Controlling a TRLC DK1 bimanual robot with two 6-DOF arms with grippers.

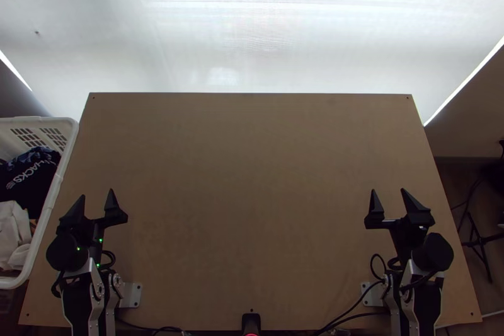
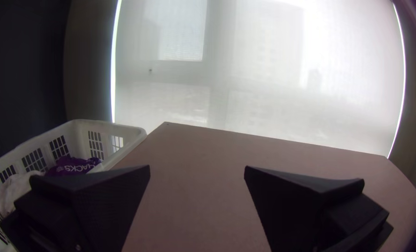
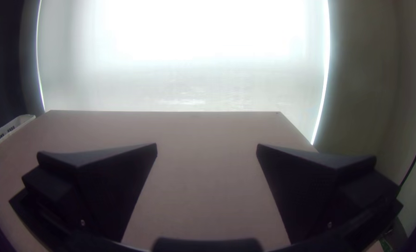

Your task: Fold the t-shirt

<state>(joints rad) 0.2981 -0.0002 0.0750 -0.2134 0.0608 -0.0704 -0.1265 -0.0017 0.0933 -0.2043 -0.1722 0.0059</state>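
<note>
At far left, just beside the table (image 1: 252, 178), a white plastic basket (image 1: 38, 120) with slotted walls. Inside, bunched up, a dark cloth (image 1: 31, 178) with pale lettering, looking purple in the left wrist view; next to it, nearer the arms' bases, a crumpled white cloth (image 1: 11, 235). Too heaped to tell the t-shirt for certain among these cloths. Next, over the near left part of the table, the left gripper (image 1: 97, 193), pointing toward the far edge, fingers spread wide and holding nothing, with tabletop in view through the gap. In the middle, light brown board stretching away toward a bright, pale blind (image 1: 283, 46) beyond the far edge; at the near edge, a small black device (image 1: 251, 321) with a red glow. Farther right, black cables (image 1: 353, 306) running toward the right arm's base. Over the near right part of the table, the right gripper (image 1: 388, 190), also pointing away, fingers likewise well apart, gripping nothing. At far right, past the table's side, a dark stand (image 1: 482, 239) on thin legs.
</note>
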